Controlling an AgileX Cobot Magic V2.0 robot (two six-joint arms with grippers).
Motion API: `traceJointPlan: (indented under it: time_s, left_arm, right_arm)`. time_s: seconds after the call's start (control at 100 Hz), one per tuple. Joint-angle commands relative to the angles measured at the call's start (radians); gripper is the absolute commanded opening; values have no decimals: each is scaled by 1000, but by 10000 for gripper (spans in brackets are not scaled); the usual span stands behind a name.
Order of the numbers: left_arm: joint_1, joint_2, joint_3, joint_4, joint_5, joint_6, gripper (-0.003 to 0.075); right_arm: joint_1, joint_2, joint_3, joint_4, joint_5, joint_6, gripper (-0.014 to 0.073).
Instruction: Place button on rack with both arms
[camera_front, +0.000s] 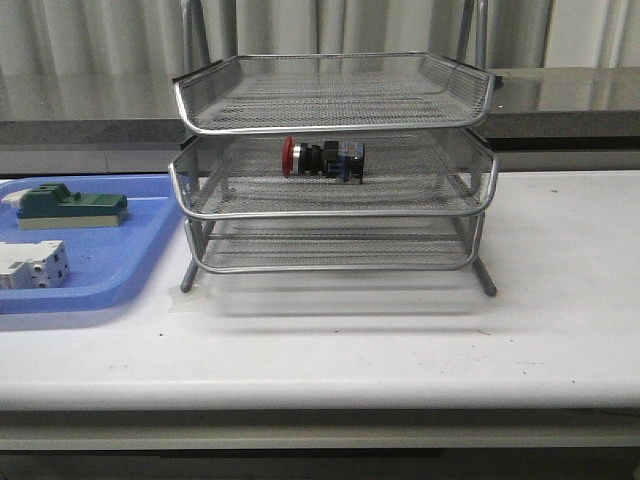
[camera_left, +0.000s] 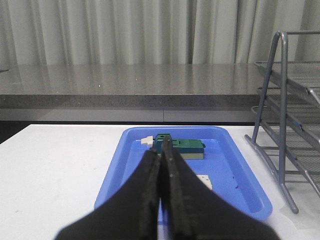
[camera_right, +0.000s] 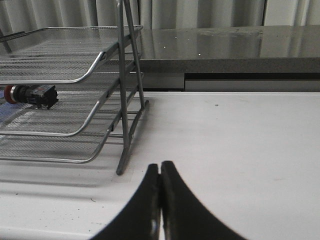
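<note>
Only the left wrist view shows the left gripper (camera_left: 161, 159), fingers pressed together with nothing between them; beyond the tips lies the blue tray (camera_left: 120, 172) with the green block (camera_left: 179, 146) and a white block (camera_left: 204, 181), the rack (camera_left: 281, 125) off to one side. The right wrist view shows the right gripper (camera_right: 160, 172) likewise pressed shut and empty over bare white table (camera_right: 240, 140), open room ahead, the rack's leg close beside its tips. The button (camera_front: 322, 158) lies on its side on the rack's middle tier: red cap, silver collar, black body, blue rear.
</note>
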Motion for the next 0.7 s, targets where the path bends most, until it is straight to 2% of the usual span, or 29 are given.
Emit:
traceJointPlan:
  time_s: [0.0, 0.69]
  left_arm:
    - [0, -31, 43, 25, -103, -37, -20]
    - [0, -31, 43, -3, -110, -37, -20]
  right_arm:
    - [0, -21, -17, -8, -82, -2, -60]
    - [0, -21, -17, -8, -82, -2, -60]
